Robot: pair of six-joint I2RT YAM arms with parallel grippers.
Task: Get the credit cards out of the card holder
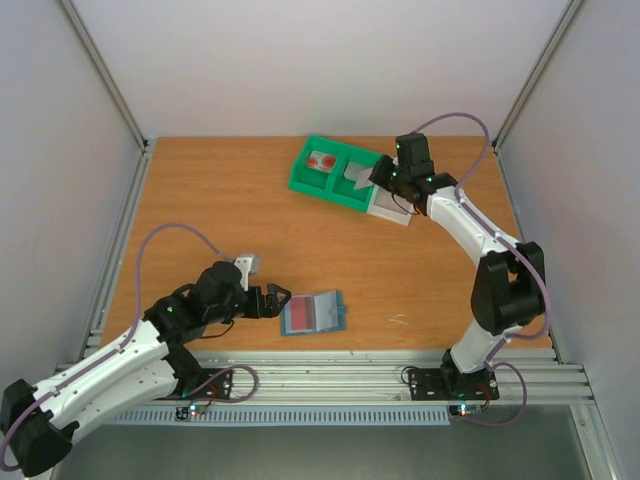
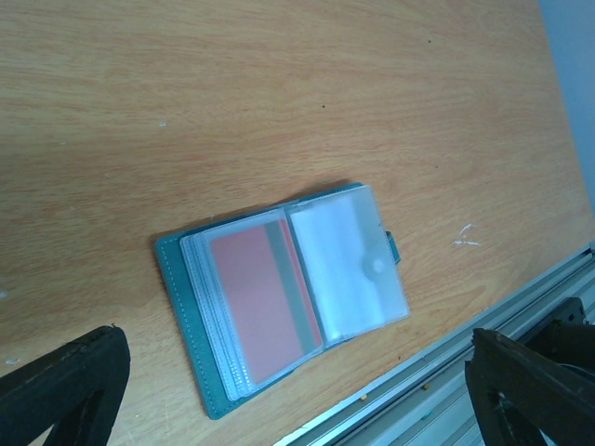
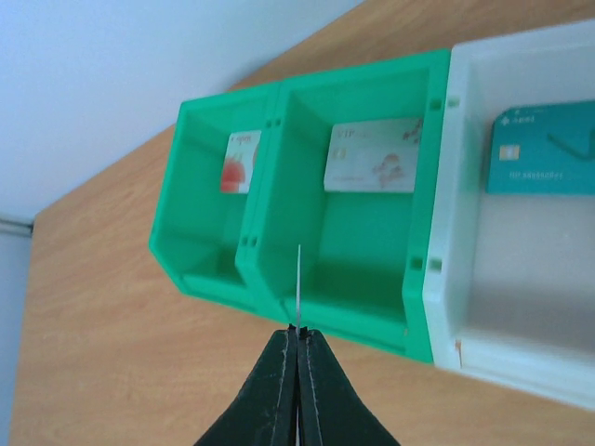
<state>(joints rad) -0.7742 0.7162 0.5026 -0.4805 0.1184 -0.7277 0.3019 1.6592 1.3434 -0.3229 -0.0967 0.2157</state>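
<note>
Entry, holder (image 1: 313,314): it lies flat and open on the table (image 1: 220,220) near the front rail (image 1: 330,372). Its two halves sit side by side along that edge, and the spine runs away from the rail. A red card (image 2: 256,307) with a grey stripe shows through the clear sleeve of the half nearer my left claw (image 1: 272,300), so it is not yet out; its long axis follows the spine. Left claw: the jaws are spread fully wide and grip nothing. It is low over the table just left of the holder, and in the wrist view the holder sits between and beyond the two fingers. Right claw (image 3: 297,334): the tips are pressed together, and a thin pale sliver stands up between them. I read that as an edge-on card (image 3: 299,279) pinched there, held above the right-hand compartment of the green tray (image 3: 200,242), near the white bin. Already in the bins are a white-and-red card (image 3: 240,163) in the far green compartment, a pale card (image 3: 372,156) in the middle one, and a teal card (image 3: 544,149) in the white bin (image 3: 446,279). Governing relation: the holder lies directly right of the left claw and well apart from the right one, so I judge the left arm the nearer for steadying it.
</note>
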